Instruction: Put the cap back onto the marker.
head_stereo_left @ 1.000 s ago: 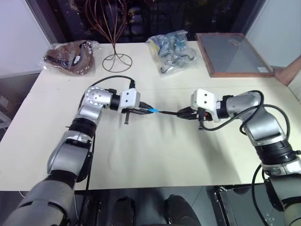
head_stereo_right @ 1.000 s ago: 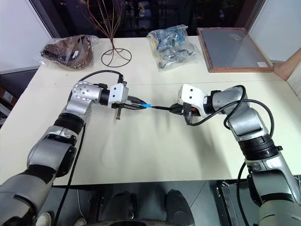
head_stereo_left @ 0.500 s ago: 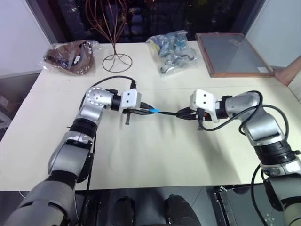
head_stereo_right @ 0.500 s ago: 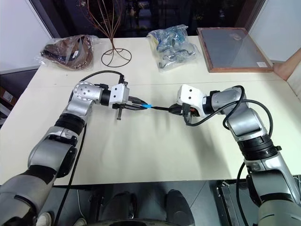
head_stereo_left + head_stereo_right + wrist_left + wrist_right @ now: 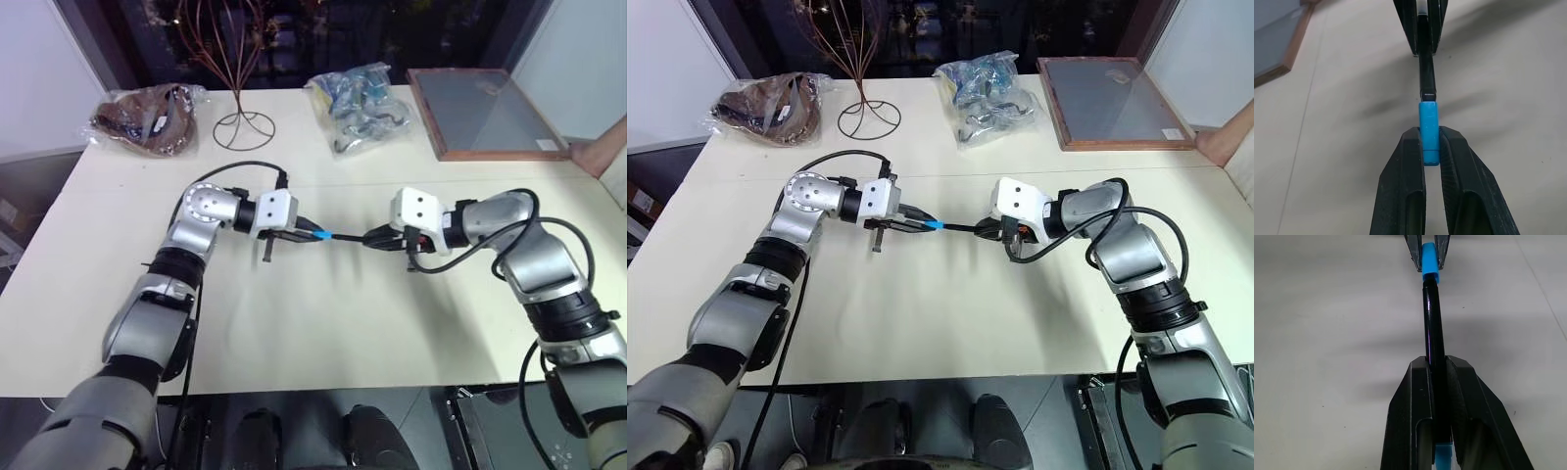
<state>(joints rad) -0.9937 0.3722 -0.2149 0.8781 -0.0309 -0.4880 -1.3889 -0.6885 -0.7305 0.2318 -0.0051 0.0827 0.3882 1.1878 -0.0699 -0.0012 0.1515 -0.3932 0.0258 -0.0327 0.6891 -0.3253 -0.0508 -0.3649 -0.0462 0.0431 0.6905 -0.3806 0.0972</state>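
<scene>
1. The left gripper (image 5: 1431,147) is clenched on the small bright light-blue plastic cap (image 5: 1429,131), which juts out past its fingertips. It is held above the middle of the pale cream tabletop (image 5: 294,333).
2. The right gripper (image 5: 1438,367) is clenched around the thin black pen-like marker (image 5: 1433,328), whose glossy barrel runs leftward to meet the cap. A bluish section shows behind the right gripper's fingers.
3. In the left wrist view, cap and marker lie on one line and the marker's end sits right at the cap's mouth. How far it has gone inside cannot be told.
4. Judgement: the step in hand is seating the cap. To do it well, keep both pieces on the same axis, press them straight together, and avoid any sideways tilt, since the cap is tiny and lightly held and could pop out.
5. Both grips should probably stay firm until the cap is fully home.
6. No brand, label or readable writing shows on the marker, the cap or the grippers.
</scene>
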